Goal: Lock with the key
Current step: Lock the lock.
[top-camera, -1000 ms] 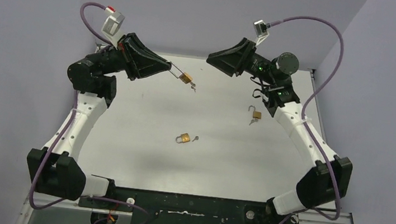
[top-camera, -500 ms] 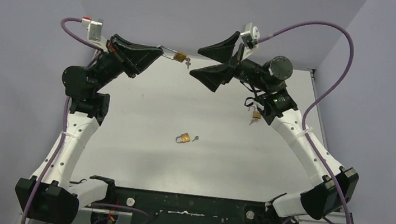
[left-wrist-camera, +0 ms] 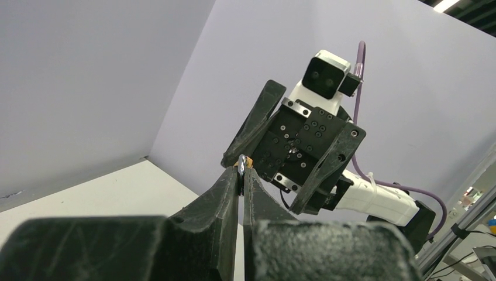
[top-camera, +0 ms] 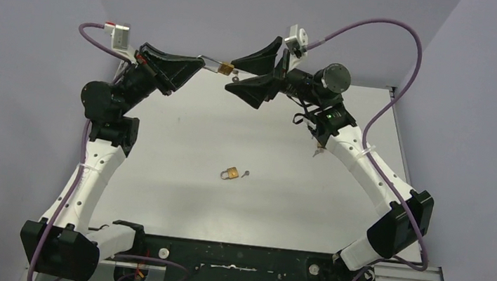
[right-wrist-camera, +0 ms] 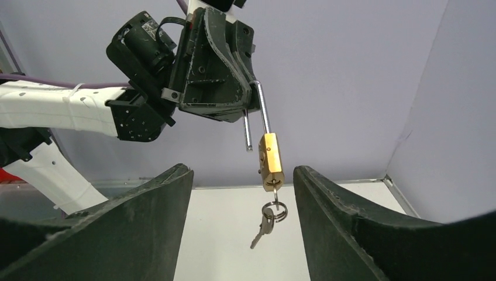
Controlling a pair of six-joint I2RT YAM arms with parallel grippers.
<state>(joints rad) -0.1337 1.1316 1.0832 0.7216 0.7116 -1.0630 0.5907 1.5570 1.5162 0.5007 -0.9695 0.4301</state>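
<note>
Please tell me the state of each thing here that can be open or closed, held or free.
left claw: shut on the shackle of the hanging padlock.
right claw: open, a finger on either side of that padlock, not touching.
hanging padlock: shackle open, one leg out of the body; keys dangling below.
table padlock: lying loose, ungripped; shackle looks closed.

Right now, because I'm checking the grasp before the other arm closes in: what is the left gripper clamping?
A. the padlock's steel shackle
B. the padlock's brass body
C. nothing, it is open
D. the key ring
A: in the right wrist view the left gripper is shut on the steel shackle, while the brass body hangs free below it with the keys.
</note>
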